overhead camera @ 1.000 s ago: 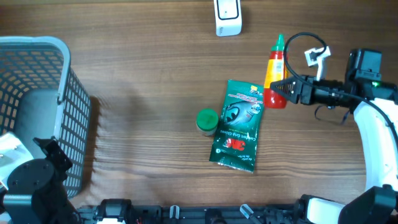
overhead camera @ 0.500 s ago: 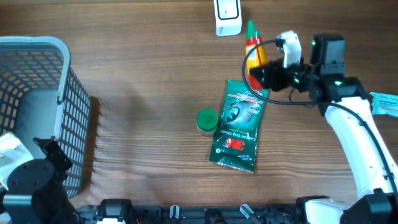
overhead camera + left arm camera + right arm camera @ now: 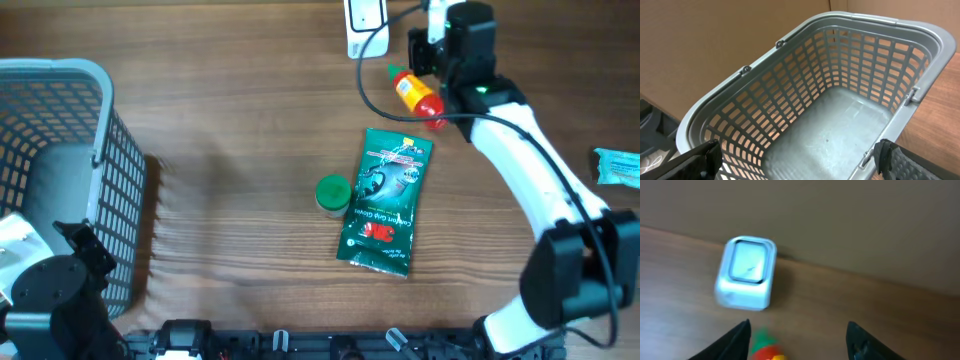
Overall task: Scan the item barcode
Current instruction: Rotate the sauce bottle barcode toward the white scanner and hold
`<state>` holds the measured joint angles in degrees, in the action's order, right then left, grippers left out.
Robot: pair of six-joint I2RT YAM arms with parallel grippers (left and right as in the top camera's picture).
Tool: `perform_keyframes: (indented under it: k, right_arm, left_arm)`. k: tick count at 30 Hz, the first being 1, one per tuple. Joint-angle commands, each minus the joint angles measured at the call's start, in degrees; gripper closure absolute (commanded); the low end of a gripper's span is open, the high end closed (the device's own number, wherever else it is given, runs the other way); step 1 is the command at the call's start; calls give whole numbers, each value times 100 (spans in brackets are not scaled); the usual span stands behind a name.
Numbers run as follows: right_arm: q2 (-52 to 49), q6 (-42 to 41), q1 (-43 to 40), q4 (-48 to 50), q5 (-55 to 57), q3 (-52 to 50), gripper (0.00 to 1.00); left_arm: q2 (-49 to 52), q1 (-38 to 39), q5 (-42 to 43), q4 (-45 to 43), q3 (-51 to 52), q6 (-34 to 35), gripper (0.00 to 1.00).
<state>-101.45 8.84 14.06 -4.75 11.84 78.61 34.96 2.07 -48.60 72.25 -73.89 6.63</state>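
Our right end effector [image 3: 799,332] is partway open and empty near a sauce bottle [image 3: 416,93], and its two dark fingers [image 3: 738,341] stand on either side of the bottle's green cap at the bottom edge of the wrist view. From overhead the bottle lies tilted, with the green cap towards the upper left and the red base towards the lower right, tucked under the wrist. Just beyond the cap sits the white scanner [image 3: 365,20] at the far edge of the worktop [image 3: 230,130]. Its window faces the wrist camera, and the bottle is near it but not touching it. The wrist picture is blurred, so we cannot tell which way the bottle's label or barcode is turned. The white arm runs back from the wrist to the right and down to its base at the near edge.

Nearer to us, around the middle of the worktop, a green pouch [image 3: 385,200] lies flat with its long side running away from us. A small jar with a green lid [image 3: 332,193] stands just beside the pouch's left edge. A light blue packet [image 3: 618,165] lies at the right border, well apart from the rest.

Our left end effector [image 3: 797,152] is spread wide and grips nothing. It hangs above the grey basket [image 3: 920,30] at the left end of the worktop.
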Motion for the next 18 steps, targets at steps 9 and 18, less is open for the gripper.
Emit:
perform_keyframes:
  k: [9,18]
  right_arm:
    - [-540,-573,-951,-1399,-2212,186,3]
    - [-1373,-1368,-1309,-1967,-4673,184,0]
  left_arm:
    - [0,-48,-70,-15,-33,-37,0]
    - [0,-48,-72,-15,-33,-39,0]
